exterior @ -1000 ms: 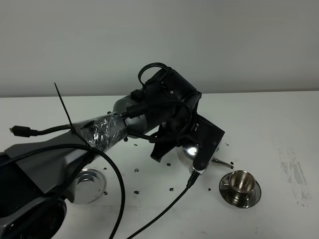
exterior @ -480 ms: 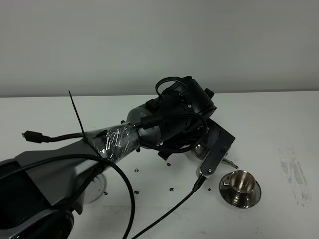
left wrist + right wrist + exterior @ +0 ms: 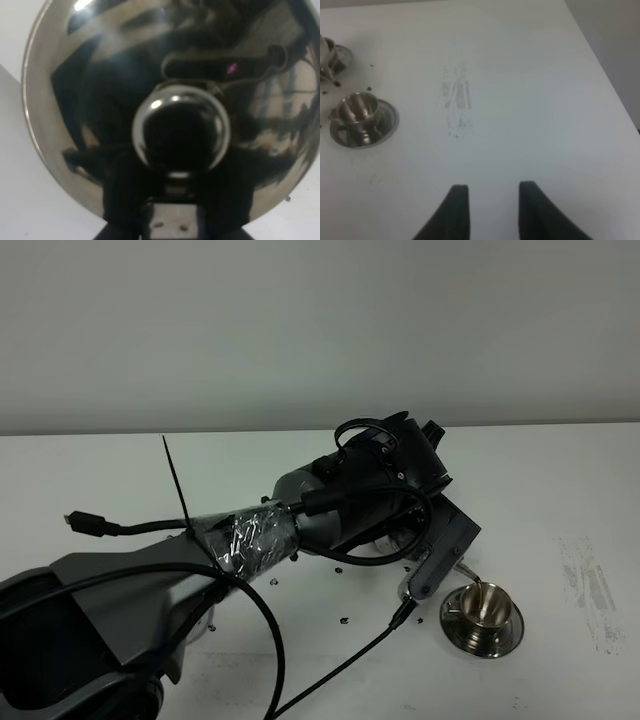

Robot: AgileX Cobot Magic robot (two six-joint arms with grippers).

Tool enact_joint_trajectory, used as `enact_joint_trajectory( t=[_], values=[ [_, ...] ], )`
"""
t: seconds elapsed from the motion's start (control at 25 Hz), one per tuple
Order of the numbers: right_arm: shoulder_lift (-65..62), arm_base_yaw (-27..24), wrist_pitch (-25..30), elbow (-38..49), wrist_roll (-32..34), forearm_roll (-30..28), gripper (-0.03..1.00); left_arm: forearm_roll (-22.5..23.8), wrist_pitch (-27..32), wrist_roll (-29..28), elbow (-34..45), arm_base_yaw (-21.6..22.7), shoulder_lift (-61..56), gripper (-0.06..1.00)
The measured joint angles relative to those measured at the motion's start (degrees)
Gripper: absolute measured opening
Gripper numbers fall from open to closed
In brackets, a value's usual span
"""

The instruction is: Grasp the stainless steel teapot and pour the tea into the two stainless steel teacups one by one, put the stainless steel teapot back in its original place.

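My left gripper (image 3: pixel 428 558) is shut on the stainless steel teapot's handle and holds the pot tilted above the table. The arm hides most of the pot; its thin spout (image 3: pixel 470 576) points down over the rim of one stainless steel teacup (image 3: pixel 484 606) on its saucer. In the left wrist view the teapot (image 3: pixel 100 100) fills the frame with its lid knob (image 3: pixel 181 131) in the middle. The right wrist view shows this teacup (image 3: pixel 359 114) and part of the second teacup (image 3: pixel 334 56) beyond it. My right gripper (image 3: pixel 492 202) is open and empty over bare table.
Dark specks (image 3: pixel 345 620) lie scattered on the white table (image 3: pixel 560 490) around the cups. A faint scuffed patch (image 3: pixel 590 585) marks the table to the right of the cup. The left arm's loose cable (image 3: pixel 340 665) hangs down to the table's front.
My left arm has swung to the right with the teapot and tipped it, bringing the spout from beside the cup to over its rim. The right gripper shows no earlier frame.
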Motion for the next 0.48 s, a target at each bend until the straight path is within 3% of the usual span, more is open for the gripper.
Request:
enact_joint_trajectory(
  t=[0.48],
  values=[
    [0.0, 0.0, 0.0, 0.0, 0.0, 0.0, 0.23, 3.0, -0.6, 0.0, 0.0, -1.1, 0.3, 0.21]
  ],
)
